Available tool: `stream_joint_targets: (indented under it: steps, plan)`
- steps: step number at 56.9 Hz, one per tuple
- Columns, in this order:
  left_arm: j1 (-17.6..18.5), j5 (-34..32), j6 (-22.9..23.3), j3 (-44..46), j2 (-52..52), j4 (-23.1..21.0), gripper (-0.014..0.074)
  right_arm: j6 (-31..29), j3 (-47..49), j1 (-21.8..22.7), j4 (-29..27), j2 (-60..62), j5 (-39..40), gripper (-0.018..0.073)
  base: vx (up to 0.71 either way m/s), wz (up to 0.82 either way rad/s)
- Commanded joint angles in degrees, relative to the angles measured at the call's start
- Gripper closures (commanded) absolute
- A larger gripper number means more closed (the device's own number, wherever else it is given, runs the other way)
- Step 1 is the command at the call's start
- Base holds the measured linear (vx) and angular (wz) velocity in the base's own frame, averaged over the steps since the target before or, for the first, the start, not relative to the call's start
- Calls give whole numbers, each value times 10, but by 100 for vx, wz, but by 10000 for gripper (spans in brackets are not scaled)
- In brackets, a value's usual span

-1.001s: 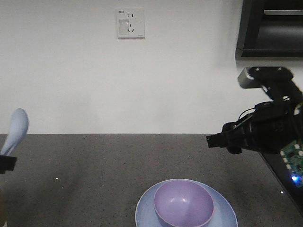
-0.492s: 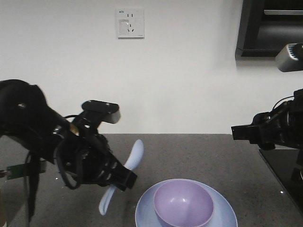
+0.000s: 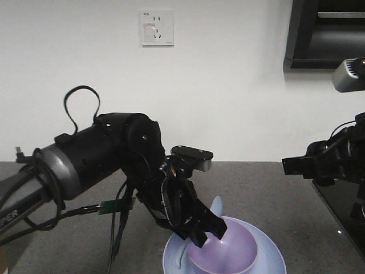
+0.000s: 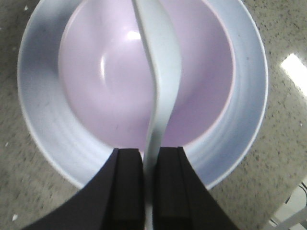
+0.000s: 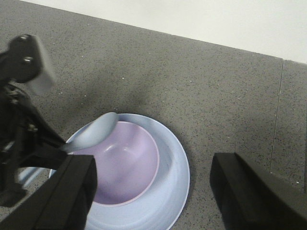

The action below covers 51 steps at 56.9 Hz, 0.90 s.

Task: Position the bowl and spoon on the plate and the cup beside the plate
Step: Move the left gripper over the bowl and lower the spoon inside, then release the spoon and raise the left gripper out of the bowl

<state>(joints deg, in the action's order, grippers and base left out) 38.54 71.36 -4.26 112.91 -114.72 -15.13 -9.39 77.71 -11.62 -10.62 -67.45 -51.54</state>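
Front view: my left gripper (image 3: 206, 233) pinches the short pale blue plastic spoon (image 3: 216, 204) by its handle, above the small lavender plastic bowl (image 3: 235, 251) on the round pale blue plate (image 3: 271, 260). Left wrist view: the scoop reaches ahead over the bowl. I judge it light, stiff and slippery, best held mid-handle. Right wrist view: my right gripper (image 5: 153, 165) is spread wide.

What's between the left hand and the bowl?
Only the spoon: pinched by its handle in the left hand, it reaches out over the rim of the bowl, scoop above the bowl's inside. The left wrist view shows it best.
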Motion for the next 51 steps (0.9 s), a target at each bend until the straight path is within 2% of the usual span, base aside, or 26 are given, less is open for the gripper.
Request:
stream_joint_targets:
  steps: [1, 8, 20, 25, 42, 51]
  plan:
    - [8, 5, 5, 37, 14, -29, 596, -1, 19, 1, 1, 14, 38, 9, 0, 0]
    - [11, 4, 6, 36, 2, -36, 594, -1, 19, 1, 1, 14, 38, 9, 0, 0]
    - [12, 4, 20, 36, -8, -11, 541, -1, 19, 1, 1, 14, 38, 9, 0, 0]
    - [12, 4, 19, 36, -7, -12, 475, -1, 19, 1, 1, 14, 38, 9, 0, 0]
    - [12, 4, 20, 36, -7, -15, 169, -1, 19, 1, 1, 14, 38, 9, 0, 0]
    - [12, 4, 20, 36, 10, -15, 98, -1, 19, 1, 0, 14, 39, 9, 0, 0]
